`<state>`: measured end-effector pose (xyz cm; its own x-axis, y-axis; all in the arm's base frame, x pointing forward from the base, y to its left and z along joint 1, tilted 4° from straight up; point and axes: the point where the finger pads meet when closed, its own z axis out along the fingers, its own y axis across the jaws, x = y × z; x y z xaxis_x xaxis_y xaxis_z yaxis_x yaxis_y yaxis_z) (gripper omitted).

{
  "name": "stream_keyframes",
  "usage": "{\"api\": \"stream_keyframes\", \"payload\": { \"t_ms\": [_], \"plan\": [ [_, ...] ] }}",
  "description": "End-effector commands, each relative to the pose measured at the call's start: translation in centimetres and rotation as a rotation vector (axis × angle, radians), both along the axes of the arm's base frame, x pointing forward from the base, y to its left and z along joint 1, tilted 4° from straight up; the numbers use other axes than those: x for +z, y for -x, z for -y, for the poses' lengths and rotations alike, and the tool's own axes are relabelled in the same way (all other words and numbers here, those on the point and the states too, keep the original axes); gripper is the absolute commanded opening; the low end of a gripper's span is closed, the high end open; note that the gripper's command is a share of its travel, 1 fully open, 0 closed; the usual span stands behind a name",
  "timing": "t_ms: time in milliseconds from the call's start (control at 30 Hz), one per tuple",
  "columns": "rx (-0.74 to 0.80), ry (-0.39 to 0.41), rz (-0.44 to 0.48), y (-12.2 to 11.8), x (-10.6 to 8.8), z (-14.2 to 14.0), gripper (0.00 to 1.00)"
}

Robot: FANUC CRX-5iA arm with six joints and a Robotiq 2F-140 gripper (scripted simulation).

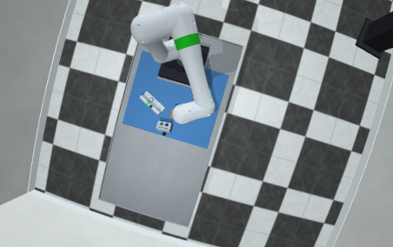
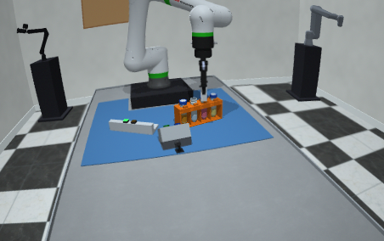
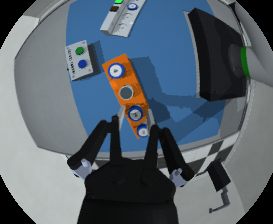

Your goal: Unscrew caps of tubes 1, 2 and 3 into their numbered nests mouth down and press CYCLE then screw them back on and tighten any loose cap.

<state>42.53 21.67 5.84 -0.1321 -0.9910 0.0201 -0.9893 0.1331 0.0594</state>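
The orange decapping station (image 2: pixel 199 117) (image 3: pixel 111 68) stands on the blue mat. The rightmost tube in the exterior view carries a blue cap (image 2: pixel 212 96) (image 3: pixel 141 129), and so does the leftmost tube (image 2: pixel 183 102). The tube second from the left (image 2: pixel 194 100) (image 3: pixel 127 91) looks uncapped, with a grey mouth. My gripper (image 2: pixel 203 97) (image 3: pixel 135 112) points straight down over the tube second from the right, its fingers a little apart on either side of that tube's blue cap (image 3: pixel 135 113). The cap tray (image 1: pixel 152 103) (image 2: pixel 131 126) (image 3: pixel 120 22) lies to the side; its green lamp (image 2: pixel 126 120) (image 3: pixel 119 0) is lit.
The grey key desk (image 1: pixel 164 126) (image 2: pixel 174 136) (image 3: pixel 80 59) with the green key (image 3: pixel 79 50) and the blue key (image 3: pixel 84 64) stands near the station. The arm's black base (image 2: pixel 160 97) is behind. Black camera stands are on the floor at both sides.
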Motion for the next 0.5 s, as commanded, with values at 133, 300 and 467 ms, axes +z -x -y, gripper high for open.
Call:
{"api": "stream_keyframes", "payload": {
  "t_ms": [133,300,467],
  "plan": [
    [0.328,-0.02,-0.004,-0.02,0.07,-0.01,0.35],
    [0.577,-0.035,-0.006,-0.02,0.07,-0.01,0.35],
    [0.747,-0.046,-0.009,-0.02,0.07,-0.01,0.35]
  ]
}}
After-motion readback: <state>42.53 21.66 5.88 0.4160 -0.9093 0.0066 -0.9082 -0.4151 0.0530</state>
